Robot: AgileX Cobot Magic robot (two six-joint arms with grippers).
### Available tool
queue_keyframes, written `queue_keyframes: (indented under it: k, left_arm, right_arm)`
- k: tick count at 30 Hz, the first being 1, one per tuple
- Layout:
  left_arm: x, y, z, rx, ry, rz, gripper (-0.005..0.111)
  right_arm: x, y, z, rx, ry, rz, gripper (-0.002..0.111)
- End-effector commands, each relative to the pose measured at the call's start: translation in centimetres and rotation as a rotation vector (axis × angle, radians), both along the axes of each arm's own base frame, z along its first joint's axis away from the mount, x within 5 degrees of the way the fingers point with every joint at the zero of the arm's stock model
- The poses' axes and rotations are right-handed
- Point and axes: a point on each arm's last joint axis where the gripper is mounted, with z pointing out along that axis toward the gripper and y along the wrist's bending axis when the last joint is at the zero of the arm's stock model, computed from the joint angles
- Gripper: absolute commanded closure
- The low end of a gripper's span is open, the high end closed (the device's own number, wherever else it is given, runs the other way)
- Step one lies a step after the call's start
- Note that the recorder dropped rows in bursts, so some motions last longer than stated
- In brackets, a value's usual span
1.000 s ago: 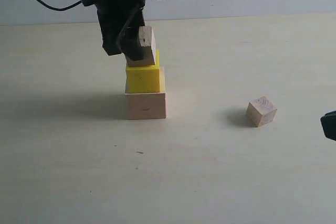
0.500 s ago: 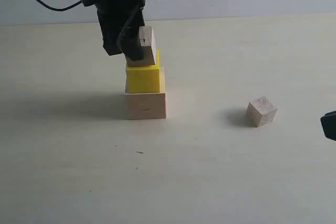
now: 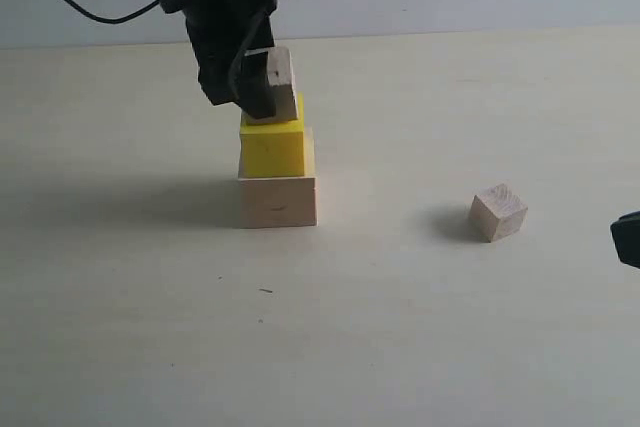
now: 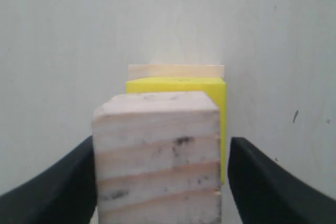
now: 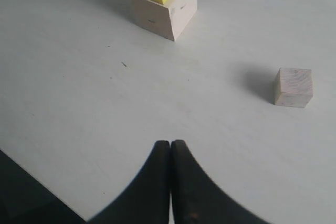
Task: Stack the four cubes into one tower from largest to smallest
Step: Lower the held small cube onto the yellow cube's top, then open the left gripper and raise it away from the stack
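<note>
The left gripper (image 4: 160,182) lets go of a small brownish wooden cube (image 3: 283,82), now resting on the medium bright yellow cube (image 3: 272,150), which in turn sits on the large pale wooden cube (image 3: 278,201) on the light worktop (image 3: 400,327). Half a second ago the jaws were pinching the block. In the left wrist view they have spread, with bare worktop showing between one black finger (image 4: 273,182) and the wood, while the other finger (image 4: 58,187) stands just beside or touching it. In the exterior view the brownish cube looks slightly tilted and turned compared with a moment earlier, though it has stayed on the yellow one.

That leaves three tiers standing and the third placement apparently finished, provided the block settles once the gripper lifts clear. The smallest pale wooden cube (image 3: 498,212) lies alone on the worktop, well apart from the stack on the right arm's side. The right gripper (image 5: 170,182) hangs well above the worktop, jaws pressed together and holding nothing. Capping the tower is the job that remains.
</note>
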Motion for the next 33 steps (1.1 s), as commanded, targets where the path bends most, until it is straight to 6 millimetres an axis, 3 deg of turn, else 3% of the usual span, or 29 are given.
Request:
queue_keyframes:
  k: [1,12,22,25,33]
  left_arm:
    - [0.0,0.1,0.1,-0.008,0.002,0.014,0.042]
    - [0.0,0.2,0.3,0.001,-0.010,0.012,0.042]
    - [-0.4,0.8,2.1,-0.002,-0.067,0.016,0.042]
    - [-1.0,1.1,3.1,-0.005,-0.070,0.021,0.042]
    - [-3.2,2.9,8.2,-0.051,-0.166,0.075,0.042]
  right_arm:
    - [0.0,0.0,-0.1,-0.002,-0.004,0.003,0.108]
    - [0.0,0.0,-0.1,-0.002,-0.004,0.003,0.108]
    - [0.0,0.0,-0.1,-0.002,-0.004,0.003,0.108]
    - [0.0,0.0,-0.1,-0.002,-0.004,0.003,0.108]
    - [0.0,0.0,0.0,0.000,-0.009,0.003,0.108]
